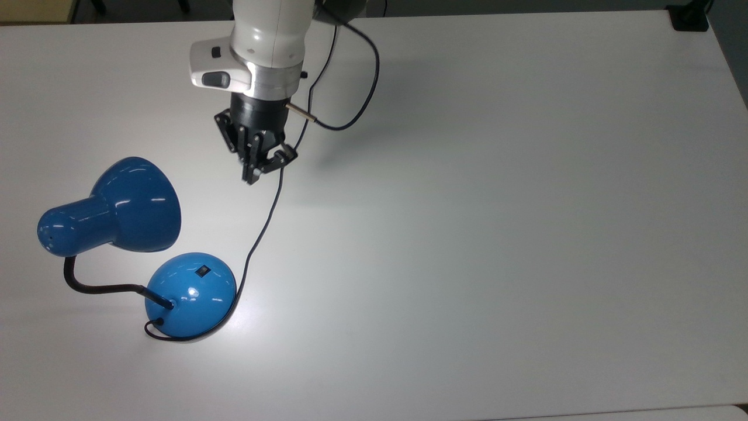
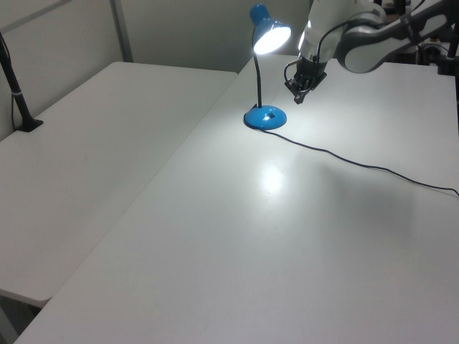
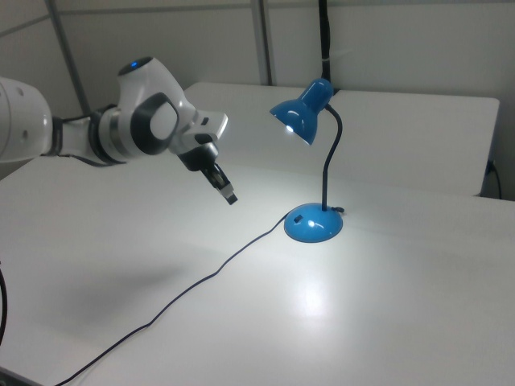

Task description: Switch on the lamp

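Top view: the lamp [image 1: 191, 294] sits at seven o'clock on the white table [image 1: 526, 234], its switch [image 1: 203, 271] facing the gripper [image 1: 252, 175], which hangs at eleven o'clock with fingers pinched together, holding nothing.

Left view: the shade [image 2: 271, 37] glows, so the job looks done; a clean exit means lifting clear of the cord [image 2: 344, 159].

Right view: a bright pool lies on the table beside the base [image 3: 313, 226]; pale partition walls [image 3: 402, 48] stand behind.

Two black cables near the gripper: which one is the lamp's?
The thin cord on the table, curving to the lamp base. The other loops off the arm by the gripper.
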`<state>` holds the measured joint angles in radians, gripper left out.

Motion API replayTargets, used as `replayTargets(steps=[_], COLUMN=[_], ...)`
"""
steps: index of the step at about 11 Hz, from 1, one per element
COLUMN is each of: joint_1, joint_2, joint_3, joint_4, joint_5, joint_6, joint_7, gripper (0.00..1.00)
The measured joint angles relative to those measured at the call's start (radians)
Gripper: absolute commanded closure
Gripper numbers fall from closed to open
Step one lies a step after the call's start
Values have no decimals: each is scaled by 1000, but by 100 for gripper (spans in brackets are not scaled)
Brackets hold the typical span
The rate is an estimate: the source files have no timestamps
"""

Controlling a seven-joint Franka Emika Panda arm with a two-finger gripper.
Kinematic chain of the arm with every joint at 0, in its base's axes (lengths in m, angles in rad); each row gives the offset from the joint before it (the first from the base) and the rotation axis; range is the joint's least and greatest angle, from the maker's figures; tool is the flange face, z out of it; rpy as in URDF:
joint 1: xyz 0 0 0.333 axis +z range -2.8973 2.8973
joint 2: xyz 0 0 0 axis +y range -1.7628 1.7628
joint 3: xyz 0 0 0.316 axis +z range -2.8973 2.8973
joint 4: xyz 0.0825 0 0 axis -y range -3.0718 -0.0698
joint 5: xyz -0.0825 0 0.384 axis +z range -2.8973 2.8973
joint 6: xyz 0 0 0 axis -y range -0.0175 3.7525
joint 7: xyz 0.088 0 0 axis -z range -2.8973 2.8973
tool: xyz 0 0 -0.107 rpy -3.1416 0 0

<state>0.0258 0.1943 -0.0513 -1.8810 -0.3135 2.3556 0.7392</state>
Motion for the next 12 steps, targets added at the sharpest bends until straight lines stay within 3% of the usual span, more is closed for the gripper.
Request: replayTargets(steps=[1, 2, 3, 6, 8, 12], joint_1=[19, 29, 30, 7, -41, -73], joint_2=[-15, -22, -25, -26, -28, -90], joint_3=[0, 1, 0, -10, -13, -14], joint_4=[39, 95, 150, 228, 256, 287], joint_5=[79, 146, 192, 226, 292, 313], joint_6=[-123, -252, -363, -527, -576, -679], joint_7=[-62, -138, -225, -520, -657, -727], gripper=[55, 8, 0, 0, 0, 0])
